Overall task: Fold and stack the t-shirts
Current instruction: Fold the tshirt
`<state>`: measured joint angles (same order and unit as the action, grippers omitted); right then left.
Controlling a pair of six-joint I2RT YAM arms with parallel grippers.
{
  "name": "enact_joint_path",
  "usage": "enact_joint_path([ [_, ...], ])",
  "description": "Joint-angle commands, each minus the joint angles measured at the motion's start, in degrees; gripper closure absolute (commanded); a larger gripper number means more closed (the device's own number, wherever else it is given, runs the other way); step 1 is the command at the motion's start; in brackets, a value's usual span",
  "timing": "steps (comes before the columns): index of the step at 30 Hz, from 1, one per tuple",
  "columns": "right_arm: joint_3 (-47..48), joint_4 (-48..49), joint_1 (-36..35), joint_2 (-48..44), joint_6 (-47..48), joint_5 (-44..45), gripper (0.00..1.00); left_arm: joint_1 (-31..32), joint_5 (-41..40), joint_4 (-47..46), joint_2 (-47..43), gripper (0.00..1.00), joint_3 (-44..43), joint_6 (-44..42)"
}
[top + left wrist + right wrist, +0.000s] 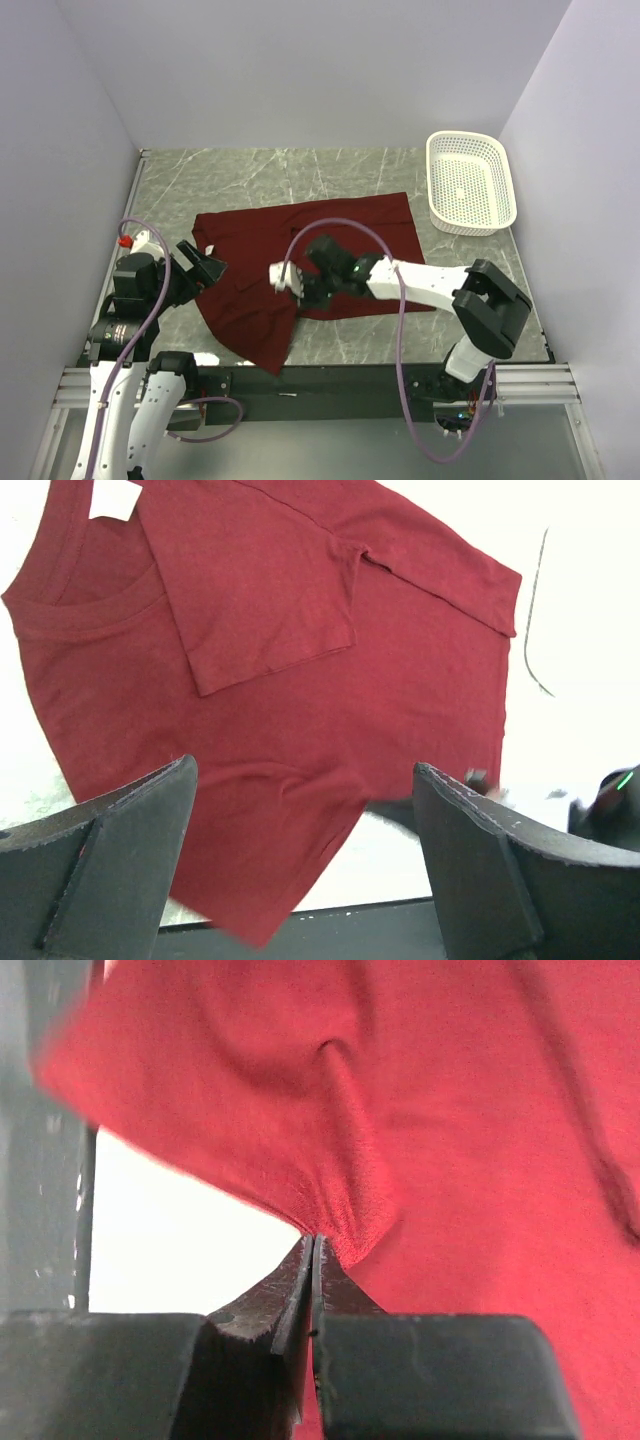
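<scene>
The maroon t-shirt [345, 230] lies spread on the grey marble table [260, 170], about in the middle, wider from left to right than from near to far. Its near left corner is pulled to a point and reaches over the near edge of the table.

The right gripper [286, 279] is over the near left part of the shirt. In the right wrist view its two fingers [265, 1305] are pressed together with a small fold of the red cloth caught between the tips, and the cloth rises from there in tight wrinkles.

The left gripper [207, 266] is at the left edge of the shirt. In the left wrist view its fingers [130, 830] stand wide apart with nothing between them, and the shirt is seen below them. Whether the fingers touch the cloth, I cannot tell. The same view shows one short sleeve [260, 590] folded inward on the body of the shirt, the round neck opening [85, 610], and a white label [115, 498] inside it.

A white mesh basket [470, 183] stands at the far right of the table, just beside the far right corner of the shirt but apart from it.
</scene>
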<state>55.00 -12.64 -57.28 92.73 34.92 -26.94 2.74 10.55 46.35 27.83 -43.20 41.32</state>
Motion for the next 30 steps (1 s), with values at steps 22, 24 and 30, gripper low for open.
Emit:
enact_joint_path([
  [22,-1.8,-7.1,2.0,-11.5,14.4,-14.6,0.48,0.4,-0.1,-0.6,2.9,0.11,-4.1,-4.1],
  [24,-3.5,-6.3,-2.5,-11.3,18.2,-10.9,0.47,0.3,-1.1,-1.1,2.8,0.11,-5.0,-3.9],
  [30,-0.1,-3.5,-11.6,-2.2,20.1,-1.0,0.49,0.4,0.8,-0.7,1.3,0.11,-4.4,-4.1],
])
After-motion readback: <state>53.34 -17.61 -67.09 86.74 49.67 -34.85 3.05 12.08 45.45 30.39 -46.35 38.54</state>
